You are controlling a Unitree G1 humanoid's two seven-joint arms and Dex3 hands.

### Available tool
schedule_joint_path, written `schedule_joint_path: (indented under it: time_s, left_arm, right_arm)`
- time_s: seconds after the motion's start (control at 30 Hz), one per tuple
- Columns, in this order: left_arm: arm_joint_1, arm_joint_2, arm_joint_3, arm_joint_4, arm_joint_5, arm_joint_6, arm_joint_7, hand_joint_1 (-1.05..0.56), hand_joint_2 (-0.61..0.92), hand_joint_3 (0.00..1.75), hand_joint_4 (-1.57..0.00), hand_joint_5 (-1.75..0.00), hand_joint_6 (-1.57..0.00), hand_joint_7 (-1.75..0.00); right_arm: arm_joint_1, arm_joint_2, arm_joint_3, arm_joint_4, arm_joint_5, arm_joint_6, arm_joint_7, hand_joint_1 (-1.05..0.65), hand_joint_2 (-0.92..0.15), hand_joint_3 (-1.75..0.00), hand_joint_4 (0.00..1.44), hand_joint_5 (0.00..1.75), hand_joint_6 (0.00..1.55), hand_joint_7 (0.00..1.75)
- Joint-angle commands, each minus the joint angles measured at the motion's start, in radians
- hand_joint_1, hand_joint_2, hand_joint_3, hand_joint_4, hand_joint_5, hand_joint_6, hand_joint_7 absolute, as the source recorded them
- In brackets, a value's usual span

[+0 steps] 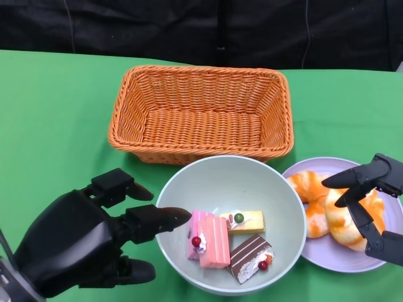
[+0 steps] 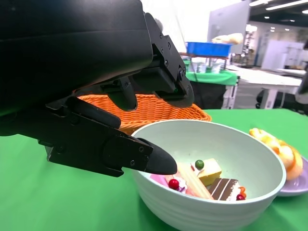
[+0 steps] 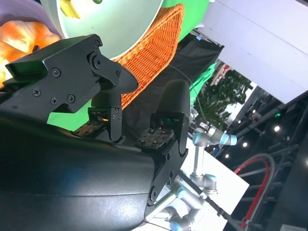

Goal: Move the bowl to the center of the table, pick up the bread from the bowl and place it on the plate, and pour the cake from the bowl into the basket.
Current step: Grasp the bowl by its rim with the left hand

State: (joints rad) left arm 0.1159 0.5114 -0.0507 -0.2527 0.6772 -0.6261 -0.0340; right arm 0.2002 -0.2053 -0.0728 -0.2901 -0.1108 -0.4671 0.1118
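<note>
Green cloth (image 1: 56, 107), rectangular woven basket (image 1: 201, 113)

basket (image 1: 201, 113) orange | bowl (image 1: 189, 182) pale green | plate (image 1: 327, 258) lilac | tablecloth (image 1: 56, 119) green

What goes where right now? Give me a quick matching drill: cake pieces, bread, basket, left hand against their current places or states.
1. cake pieces
2. bread
3. basket
4. left hand

A. on the purple plate
B. nothing inside, behind the bowl
C. fingers spread at the bowl's rim
D. lying in the bowl

Pairs: 1-D, 2-A, 3-B, 4-C
</note>
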Motion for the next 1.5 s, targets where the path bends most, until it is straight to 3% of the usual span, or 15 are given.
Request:
schedule_joint_path:
  time_s: [0.03, 0.23, 0.53, 0.73, 1.0, 1.5]
  left_arm:
    - [-0.020, 0.015, -0.017, 0.029, 0.080, -0.034, 0.052, -0.48, 0.84, 0.01, -0.22, -0.95, -0.66, -0.11]
    - [-0.071, 0.017, -0.067, 0.099, 0.176, -0.077, 0.119, -0.44, 0.80, 0.00, -0.29, -0.94, -0.71, -0.13]
    - [-0.147, 0.033, -0.153, 0.157, 0.356, -0.081, 0.220, -0.44, 0.85, 0.02, -0.38, -0.96, -0.75, -0.14]
    - [-0.190, 0.055, -0.208, 0.203, 0.442, -0.060, 0.286, -0.45, 0.86, 0.01, -0.40, -0.98, -0.77, -0.15]
    - [-0.229, 0.077, -0.281, 0.252, 0.487, -0.041, 0.335, -0.47, 0.82, 0.00, -0.51, -0.95, -0.93, -0.19]
    - [-0.330, 0.064, -0.424, 0.385, 0.505, -0.035, 0.391, -0.45, 0.85, 0.01, -0.53, -0.99, -0.98, -0.14]
  right_arm:
    - [-0.011, 0.010, -0.010, 0.010, 0.037, -0.025, -0.009, 0.07, -0.58, -1.06, 0.73, 1.22, 0.62, 0.99]
    - [-0.014, 0.017, -0.008, 0.019, 0.047, -0.039, -0.005, 0.07, -0.56, -1.10, 0.77, 1.22, 0.64, 1.00]
    - [0.009, 0.026, -0.007, -0.052, 0.101, 0.094, 0.011, 0.07, -0.54, -1.13, 0.77, 1.23, 0.64, 1.01]
    - [0.012, 0.023, -0.003, -0.071, 0.111, 0.127, 0.027, 0.07, -0.55, -1.10, 0.77, 1.25, 0.63, 0.99]
    - [0.013, 0.026, -0.005, -0.078, 0.123, 0.144, 0.040, 0.06, -0.58, -1.03, 0.76, 1.26, 0.64, 0.97]
    - [0.008, 0.028, -0.006, -0.068, 0.120, 0.144, 0.045, 0.01, -0.57, -1.00, 0.76, 1.26, 0.65, 0.96]
